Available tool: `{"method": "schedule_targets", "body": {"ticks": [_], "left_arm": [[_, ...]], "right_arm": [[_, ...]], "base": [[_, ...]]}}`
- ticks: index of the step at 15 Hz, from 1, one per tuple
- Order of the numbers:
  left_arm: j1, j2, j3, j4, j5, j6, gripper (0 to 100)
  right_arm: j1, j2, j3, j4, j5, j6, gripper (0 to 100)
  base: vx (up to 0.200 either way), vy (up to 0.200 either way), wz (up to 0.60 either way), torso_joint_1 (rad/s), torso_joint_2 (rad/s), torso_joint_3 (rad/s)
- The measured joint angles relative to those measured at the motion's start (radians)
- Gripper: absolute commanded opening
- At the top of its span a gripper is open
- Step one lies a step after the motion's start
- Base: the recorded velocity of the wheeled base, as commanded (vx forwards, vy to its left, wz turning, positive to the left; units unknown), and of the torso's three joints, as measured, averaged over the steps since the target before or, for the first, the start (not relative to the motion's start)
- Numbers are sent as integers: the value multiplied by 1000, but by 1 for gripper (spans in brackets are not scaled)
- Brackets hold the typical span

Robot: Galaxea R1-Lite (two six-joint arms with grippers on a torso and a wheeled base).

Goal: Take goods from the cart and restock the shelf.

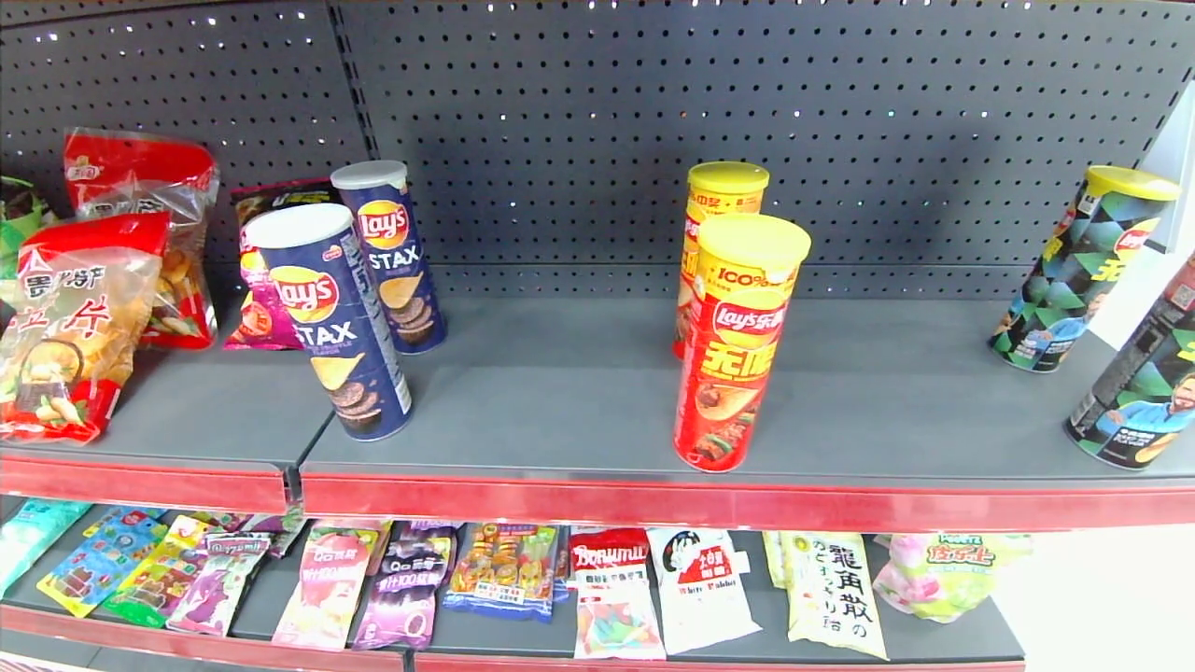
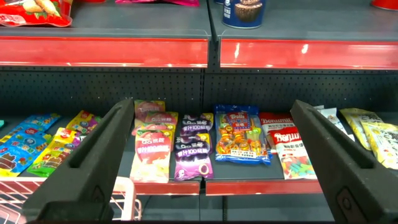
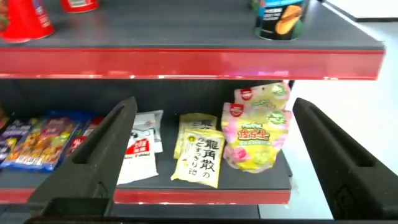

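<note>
Both your jaws hung released and empty before the shelf [image 1: 579, 401]; next you needed goods from the cart.

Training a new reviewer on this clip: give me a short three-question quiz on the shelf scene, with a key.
1. True or false: the left gripper is open and holds nothing.
2. How many blue cans stand on the upper shelf? A) one B) two C) four
3. Fill in: mid-shelf, the red can stands ____ the other yellow-lidded can.
Key: 1 true; 2 B; 3 in front of.
</note>
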Motion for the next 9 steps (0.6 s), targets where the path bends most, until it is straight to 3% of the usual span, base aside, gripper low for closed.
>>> {"method": "schedule_targets", "body": {"ticks": [2,9], "left_arm": [[0,0,0,0,0,0,100],[0,0,0,0,0,0,100]], "right_arm": [[0,-1,6,17,49,-18,100],[0,-1,11,26,31,24,100]], "base": [[0,0,0,0,0,0],[0,0,0,0,0,0]]}}
